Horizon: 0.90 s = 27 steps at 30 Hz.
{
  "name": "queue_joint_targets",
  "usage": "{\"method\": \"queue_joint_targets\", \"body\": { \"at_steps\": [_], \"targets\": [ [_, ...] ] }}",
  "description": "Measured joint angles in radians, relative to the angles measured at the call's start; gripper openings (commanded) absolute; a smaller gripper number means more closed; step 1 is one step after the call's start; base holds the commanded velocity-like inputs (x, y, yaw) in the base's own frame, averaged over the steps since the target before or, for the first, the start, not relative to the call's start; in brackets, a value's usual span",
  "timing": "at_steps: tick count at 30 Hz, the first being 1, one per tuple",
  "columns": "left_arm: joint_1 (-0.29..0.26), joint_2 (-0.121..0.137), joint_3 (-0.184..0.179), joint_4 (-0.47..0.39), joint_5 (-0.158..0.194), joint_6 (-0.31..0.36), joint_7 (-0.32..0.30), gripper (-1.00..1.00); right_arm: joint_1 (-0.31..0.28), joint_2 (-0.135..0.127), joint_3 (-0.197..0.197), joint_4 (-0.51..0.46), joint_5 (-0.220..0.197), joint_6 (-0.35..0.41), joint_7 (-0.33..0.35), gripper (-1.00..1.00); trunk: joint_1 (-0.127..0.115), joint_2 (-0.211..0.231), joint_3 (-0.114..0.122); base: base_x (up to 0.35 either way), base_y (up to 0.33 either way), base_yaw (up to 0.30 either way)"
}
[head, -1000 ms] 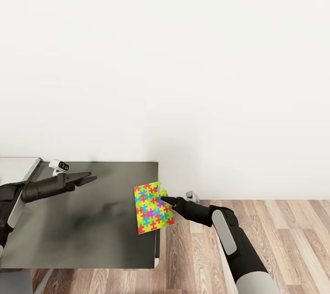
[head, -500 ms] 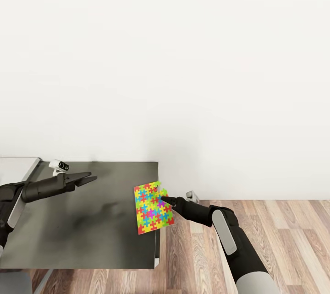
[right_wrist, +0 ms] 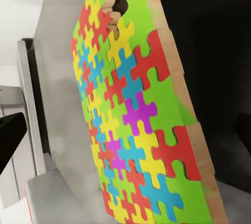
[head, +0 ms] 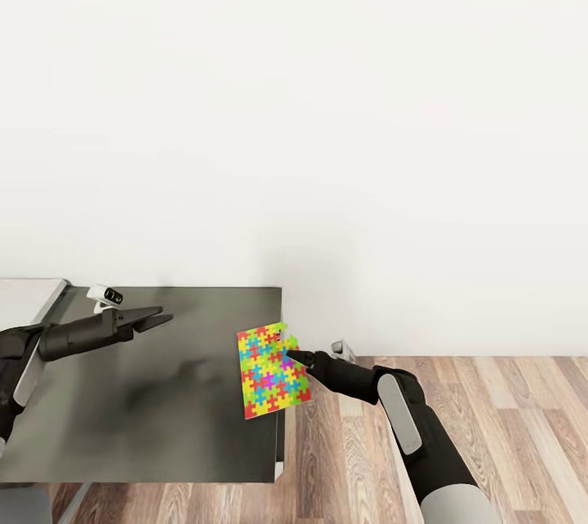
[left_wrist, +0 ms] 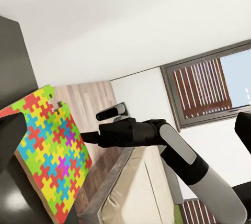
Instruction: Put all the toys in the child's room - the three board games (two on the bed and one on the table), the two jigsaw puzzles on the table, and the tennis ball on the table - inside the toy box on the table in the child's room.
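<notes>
1. Across the last second almost nothing has moved: the jigsaw puzzle has only shifted a hair, and both arms hold the same poses. My reading is that this is a pause with the puzzle on the table, not yet gripped, rather than a carry under way — the step of delivering it to the toy box is not yet begun.

2. The right gripper has its fingers wide apart at the puzzle's edge, at the side away from the table's middle. The puzzle lies at the right-hand edge of the dark grey table, partly past that edge and over the wooden floor.

3. The puzzle lies flat on the table, its coloured face up. Its long axis runs from the table's wall side toward the robot, leaning slightly.

4. The left gripper hovers over the table's left part, well apart from the puzzle — fingers slightly parted, holding nothing.
</notes>
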<state>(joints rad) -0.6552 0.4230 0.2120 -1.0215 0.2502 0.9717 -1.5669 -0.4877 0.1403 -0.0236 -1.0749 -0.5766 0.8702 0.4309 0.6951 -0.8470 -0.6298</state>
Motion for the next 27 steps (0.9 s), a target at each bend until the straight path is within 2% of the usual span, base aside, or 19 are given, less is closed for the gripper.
{"method": "queue_joint_targets", "body": {
  "at_steps": [4,14,27],
  "targets": [
    [0.000,0.000,0.000,0.000,0.000,0.000,0.000,1.00,0.000,0.000,0.000,0.000,0.000,0.000,0.000,1.00,0.015,-0.028,-0.013,0.000,0.000,0.000],
    [0.000,0.000,0.000,0.000,0.000,0.001,0.000,1.00,-0.001,0.000,0.000,0.000,0.000,0.000,0.000,1.00,0.015,-0.028,-0.013,0.000,0.001,0.000],
    [0.000,0.000,0.000,0.000,-0.001,0.001,0.000,1.00,0.000,0.000,0.000,0.000,0.000,0.000,0.000,1.00,0.015,-0.028,-0.013,-0.020,0.082,0.000]
  ]
}}
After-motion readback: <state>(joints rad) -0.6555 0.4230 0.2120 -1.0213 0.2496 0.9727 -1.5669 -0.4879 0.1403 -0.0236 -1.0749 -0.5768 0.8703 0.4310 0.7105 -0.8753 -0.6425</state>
